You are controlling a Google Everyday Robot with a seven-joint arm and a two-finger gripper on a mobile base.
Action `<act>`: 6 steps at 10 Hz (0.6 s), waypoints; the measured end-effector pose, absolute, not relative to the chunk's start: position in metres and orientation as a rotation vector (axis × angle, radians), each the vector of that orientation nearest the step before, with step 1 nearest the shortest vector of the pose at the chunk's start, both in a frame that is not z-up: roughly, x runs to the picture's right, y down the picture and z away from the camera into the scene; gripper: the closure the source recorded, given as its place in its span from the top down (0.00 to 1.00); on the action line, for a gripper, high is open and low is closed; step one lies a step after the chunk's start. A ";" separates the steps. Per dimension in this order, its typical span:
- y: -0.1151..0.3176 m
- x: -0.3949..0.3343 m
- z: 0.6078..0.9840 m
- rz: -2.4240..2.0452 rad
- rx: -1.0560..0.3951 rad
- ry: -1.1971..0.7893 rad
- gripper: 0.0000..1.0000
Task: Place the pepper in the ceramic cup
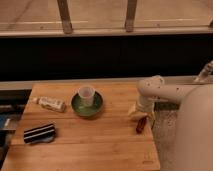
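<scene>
Dark red and slim, the pepper (141,125) lies near the right edge of the wooden surface (100,142), lengthwise pointing away from me, much shorter than the bottle. The gripper (141,113) hangs right at the pepper's far end, on a pale arm reaching in from the right; it is spread open. One ceramic cup (87,95), pale and handleless, stands upright inside one round green bowl (79,108), well apart from the pepper. One bottle (50,104) lies on its side to the left, its label too small to read. One black, white-striped object (39,133) sits near the front left corner
</scene>
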State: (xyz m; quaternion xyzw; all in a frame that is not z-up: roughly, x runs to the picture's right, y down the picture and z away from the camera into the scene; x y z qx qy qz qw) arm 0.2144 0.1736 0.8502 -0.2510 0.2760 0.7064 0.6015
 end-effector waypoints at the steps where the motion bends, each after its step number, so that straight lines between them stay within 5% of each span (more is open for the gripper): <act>1: 0.178 0.217 0.851 1.646 -0.586 0.648 0.80; 6: 0.197 0.227 0.854 1.682 -0.598 0.682 0.74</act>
